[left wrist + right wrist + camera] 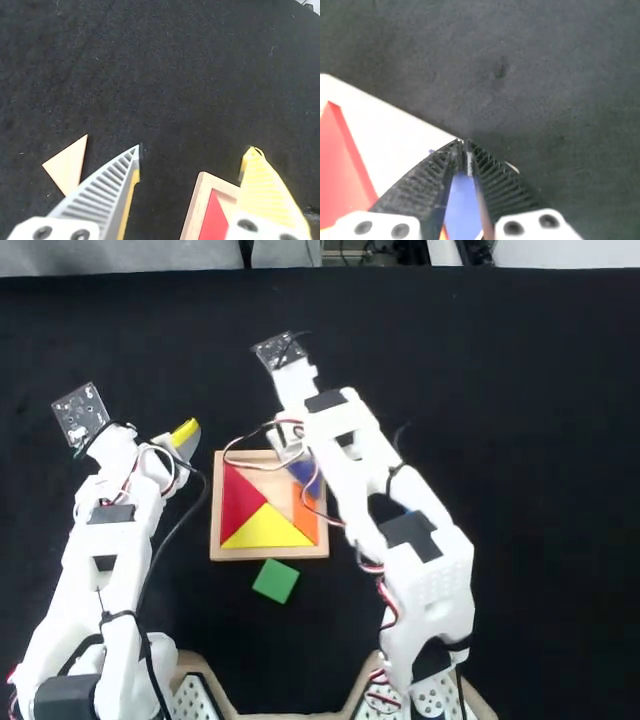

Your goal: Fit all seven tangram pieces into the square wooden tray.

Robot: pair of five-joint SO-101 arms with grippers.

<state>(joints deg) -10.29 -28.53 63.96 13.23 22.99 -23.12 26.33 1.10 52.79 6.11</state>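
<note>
The square wooden tray (216, 540) holds a red triangle (238, 498), a yellow triangle (266, 530), an orange piece (308, 512) and a blue piece. My right gripper (293, 462) is over the tray's far right corner, shut above the blue piece (462, 200) that shows between its fingers (432, 170). Its tips (463, 146) hang low at the tray's far edge. My left gripper (195, 155) hangs open just left of the tray's far corner (200, 192). A pale wooden triangle (67, 165) lies beyond its grey finger (107, 182).
A green square (275, 580) lies on the black cloth just in front of the tray. Black cloth stretches to the far side and to the right of the arms.
</note>
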